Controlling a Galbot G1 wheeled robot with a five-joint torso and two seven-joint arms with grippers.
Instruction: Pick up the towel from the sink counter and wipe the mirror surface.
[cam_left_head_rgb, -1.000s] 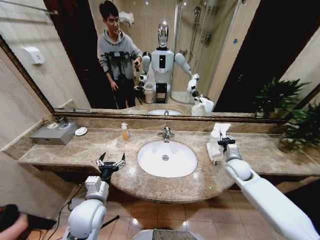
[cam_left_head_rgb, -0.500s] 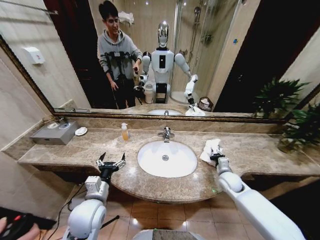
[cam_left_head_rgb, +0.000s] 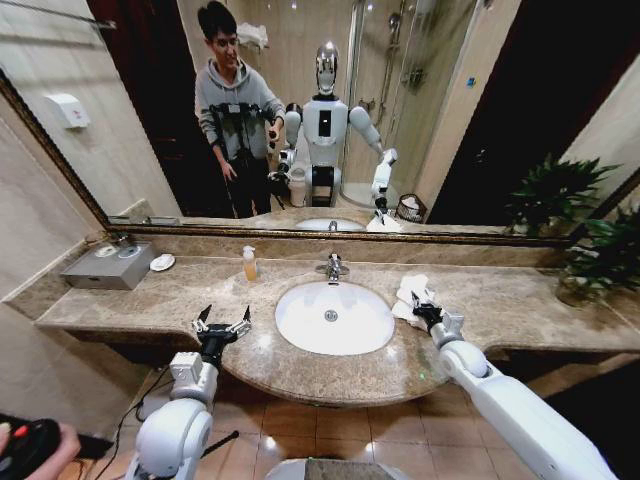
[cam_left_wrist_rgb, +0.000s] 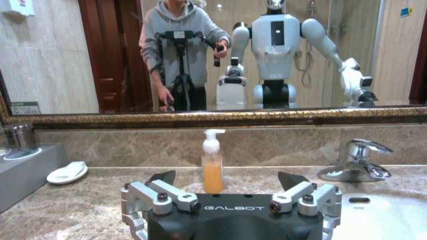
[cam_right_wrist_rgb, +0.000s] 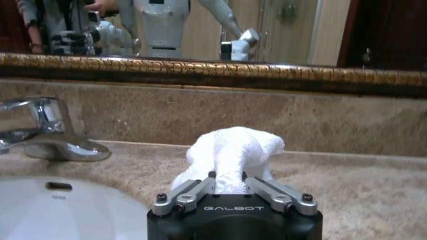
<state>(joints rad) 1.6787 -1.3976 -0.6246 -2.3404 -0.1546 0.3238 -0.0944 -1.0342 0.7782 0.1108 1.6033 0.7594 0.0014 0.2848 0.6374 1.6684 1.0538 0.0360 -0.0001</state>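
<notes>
Just one towel (cam_right_wrist_rgb: 233, 150), right gripper (cam_right_wrist_rgb: 230, 181) fingers clamping it

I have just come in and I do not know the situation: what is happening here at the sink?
A two-armed robot stands at the sink counter in front of the mirror. Its right gripper is shut on the white towel, which sits bunched on the counter just to the right of the basin. The left gripper hovers open over the counter's front edge, left of the basin, with nothing in it.
</notes>
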